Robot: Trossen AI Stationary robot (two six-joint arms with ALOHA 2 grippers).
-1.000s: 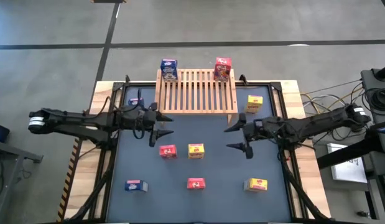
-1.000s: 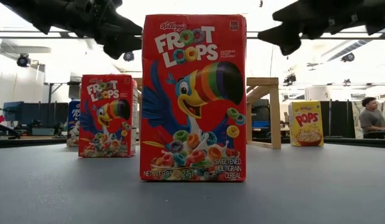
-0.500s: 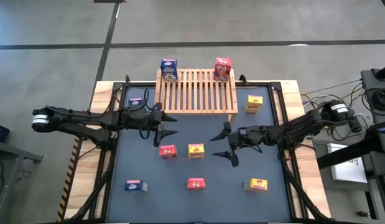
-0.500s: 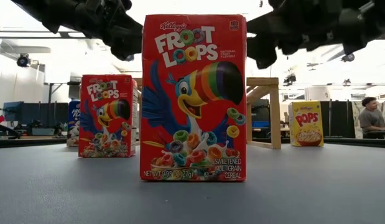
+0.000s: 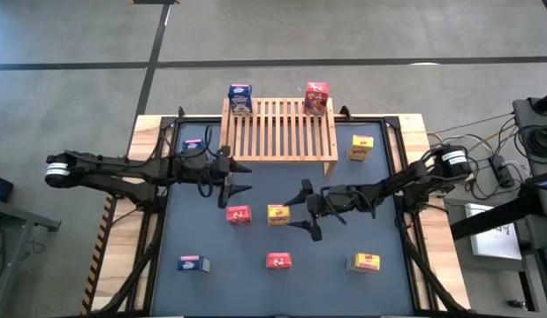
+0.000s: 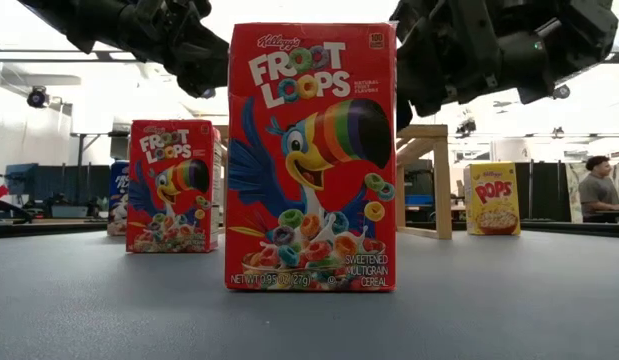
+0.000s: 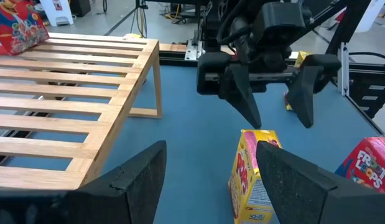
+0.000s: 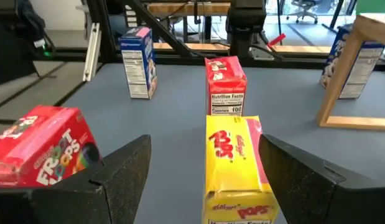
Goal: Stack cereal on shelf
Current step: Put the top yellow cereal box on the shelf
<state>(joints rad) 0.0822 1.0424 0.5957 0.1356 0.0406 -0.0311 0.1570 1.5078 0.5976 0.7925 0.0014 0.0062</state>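
Observation:
The shelf [image 5: 278, 131], a light wooden slatted rack, stands at the table's far middle. A blue cereal box [image 5: 240, 97] and a red one [image 5: 315, 97] stand on its far edge. In front of it a red box [image 5: 239, 215] and a yellow box [image 5: 278, 214] stand side by side on the dark mat. My right gripper [image 5: 307, 212] is open, level and just right of the yellow box [image 8: 234, 165], its fingers apart from it. My left gripper [image 5: 245, 178] hangs open near the shelf's left leg, above and beyond the red box.
A blue box [image 5: 193, 263], a red box [image 5: 278, 260] and a yellow box [image 5: 363, 261] stand in a near row. Another yellow box [image 5: 361, 146] stands right of the shelf, another blue one [image 5: 193, 144] left of it. A person [image 6: 594, 190] sits in the room behind.
My right gripper has come toward the table's left and down, from beside the shelf's right leg to just right of the yellow box in the middle. It has stayed open and level. No box has moved.

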